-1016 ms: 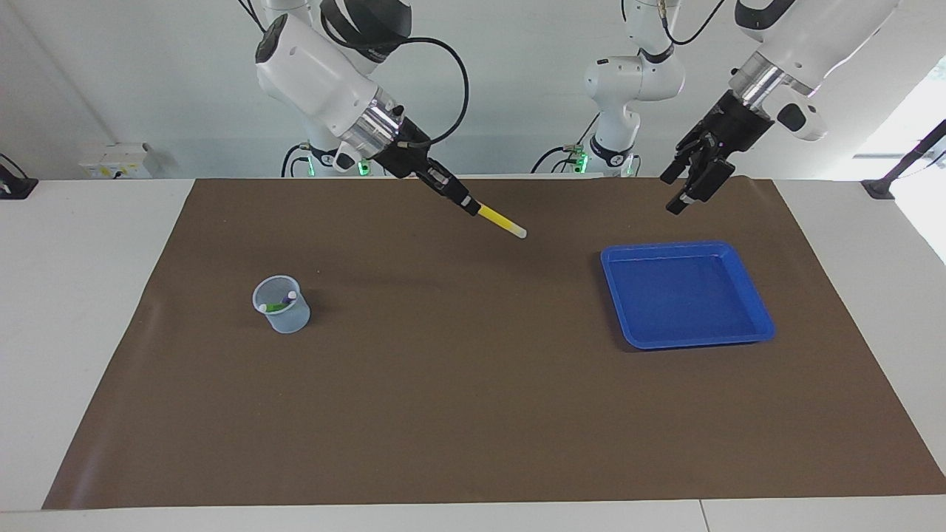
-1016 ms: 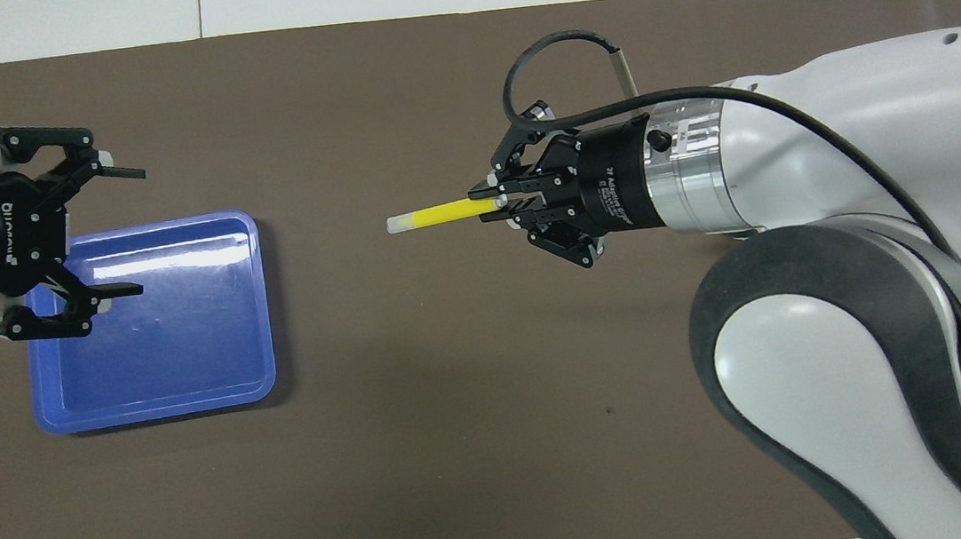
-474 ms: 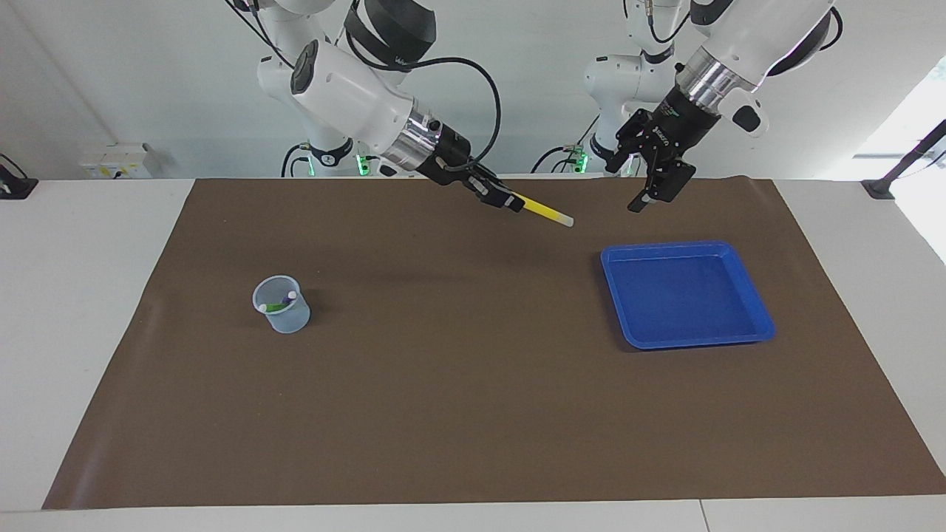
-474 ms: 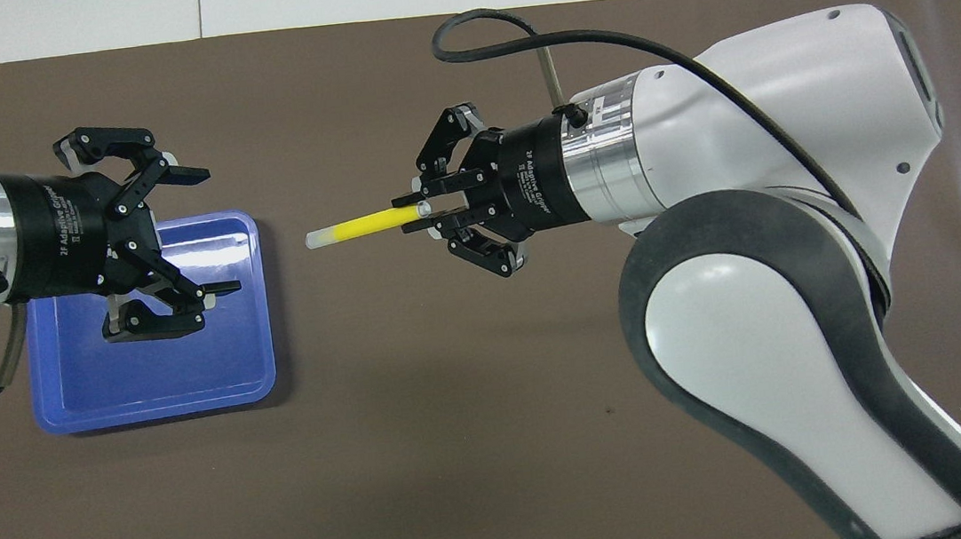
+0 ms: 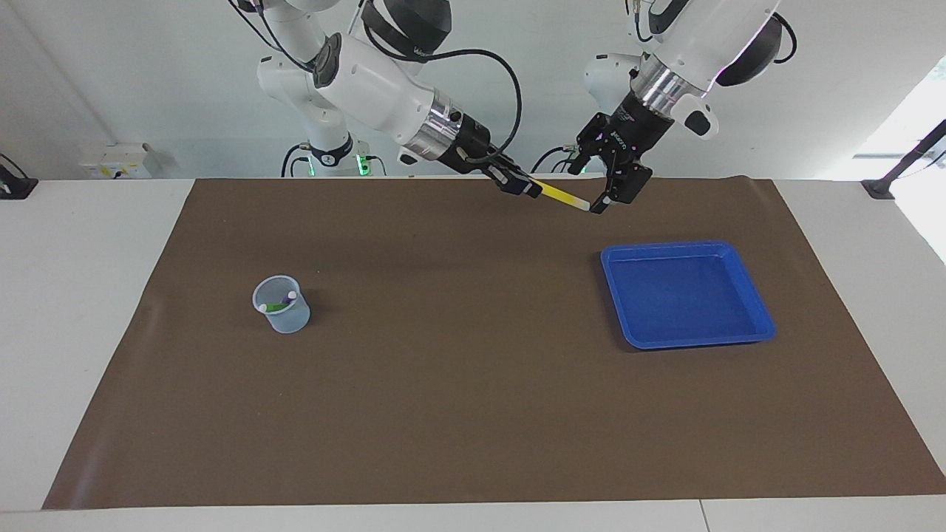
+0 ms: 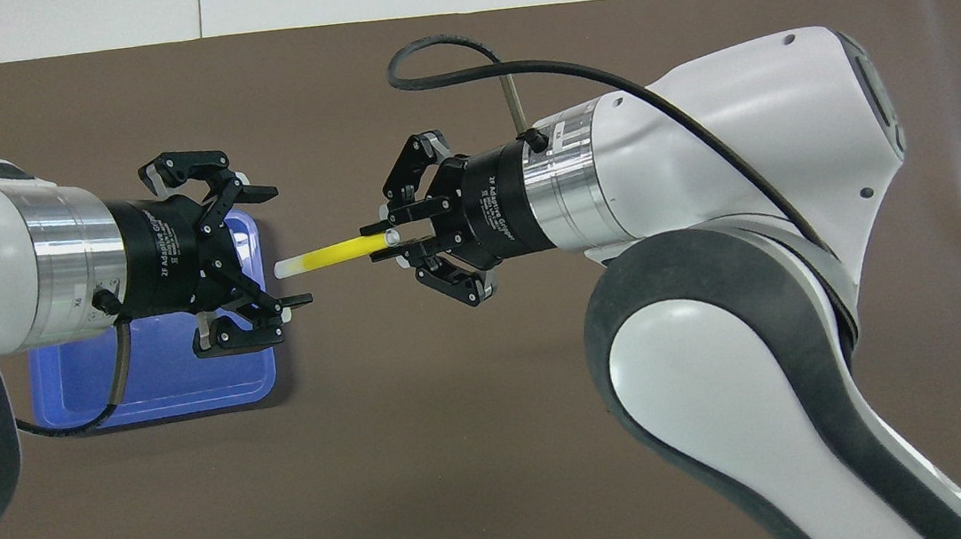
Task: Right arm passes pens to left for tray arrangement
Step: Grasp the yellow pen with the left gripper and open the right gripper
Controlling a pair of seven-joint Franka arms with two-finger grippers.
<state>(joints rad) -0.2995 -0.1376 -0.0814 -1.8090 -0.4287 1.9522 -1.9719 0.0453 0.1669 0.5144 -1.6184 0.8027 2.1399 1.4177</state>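
My right gripper point(image 5: 526, 188) is shut on one end of a yellow pen point(image 5: 563, 197) and holds it in the air over the brown mat, pointing toward the left arm's end. It also shows in the overhead view point(image 6: 381, 241) with the pen point(image 6: 327, 255). My left gripper point(image 5: 596, 195) is open, and the pen's white tip lies between its spread fingers without being clamped; it also shows in the overhead view point(image 6: 287, 245). The empty blue tray point(image 5: 684, 295) lies on the mat, partly under the left gripper in the overhead view point(image 6: 162, 383).
A clear cup point(image 5: 282, 306) holding other pens point(image 5: 278, 303) stands on the mat toward the right arm's end; the right arm hides it in the overhead view. The brown mat point(image 5: 458, 384) covers most of the white table.
Both grippers have moved toward each other above the mat. The pen's tip, which was apart from the left gripper, now lies between its open fingers.
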